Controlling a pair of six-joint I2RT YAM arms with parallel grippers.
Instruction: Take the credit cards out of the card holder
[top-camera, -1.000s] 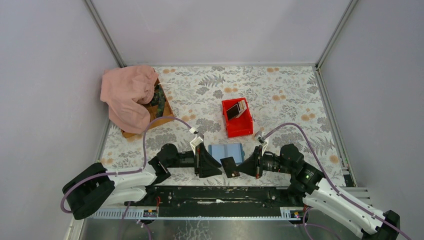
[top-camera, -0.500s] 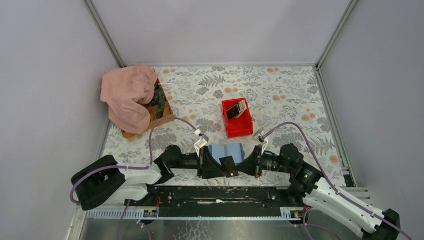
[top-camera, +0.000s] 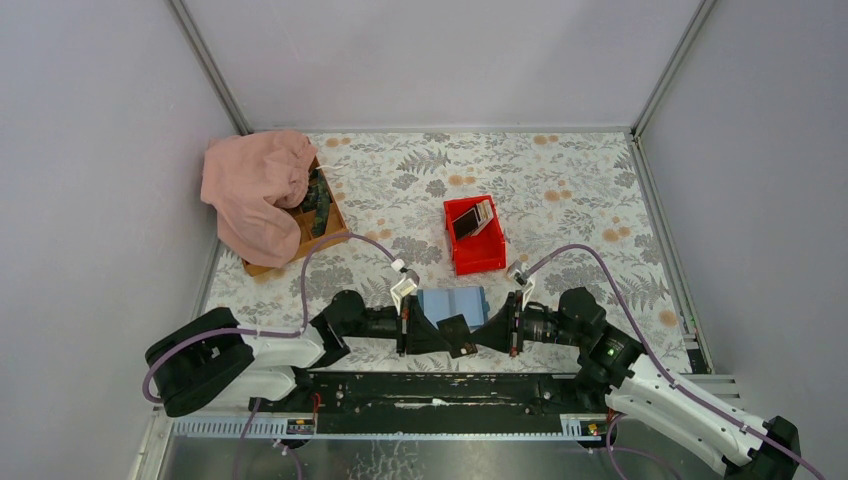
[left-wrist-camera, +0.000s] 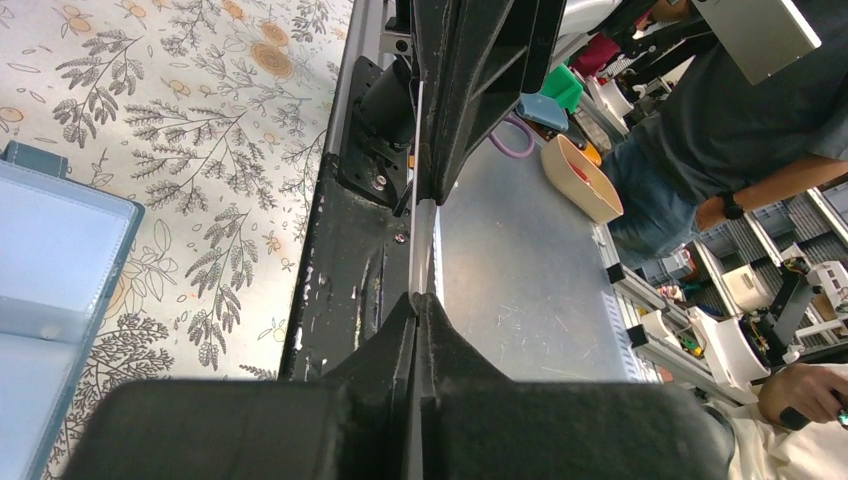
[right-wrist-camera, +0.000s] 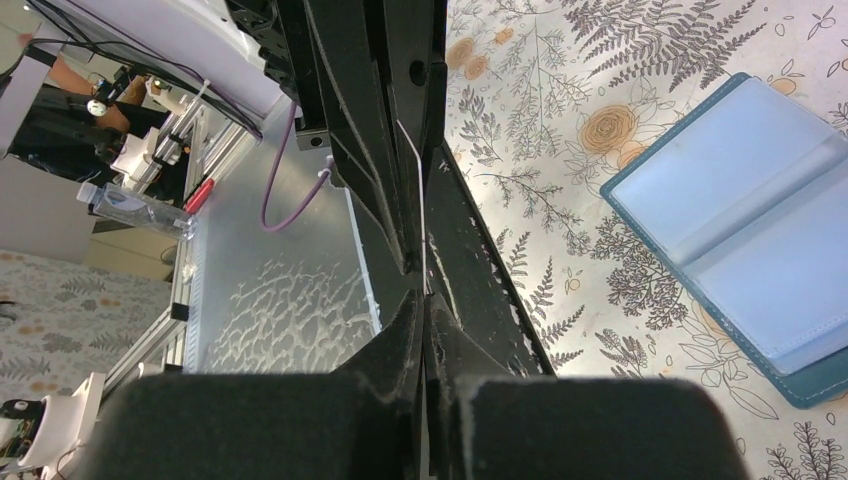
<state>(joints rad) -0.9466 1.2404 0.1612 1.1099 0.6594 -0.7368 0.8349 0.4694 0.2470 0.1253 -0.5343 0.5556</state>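
At wrist cameras: card (left-wrist-camera: 424, 250) edge-on | overhead only: red bin (top-camera: 478, 256)

Wallet (right-wrist-camera: 740, 230): smooth blue leather-look (real or imitation, cannot tell), glossy clear sleeves. Card (top-camera: 457, 333): dark, matt. Bin (top-camera: 478, 257): glossy red plastic. Cloth (top-camera: 250, 185): soft pink fabric. Rail (left-wrist-camera: 350, 260): scuffed black metal.

card holder (left-wrist-camera: 50, 300) cut off at left edge, wooden box (top-camera: 333, 218) half hidden under pink cloth (top-camera: 255, 190)

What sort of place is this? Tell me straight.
Probably a robotics lab cell: grey panel walls enclose a floral-print tabletop, and two black robot arms are bolted at its edge.
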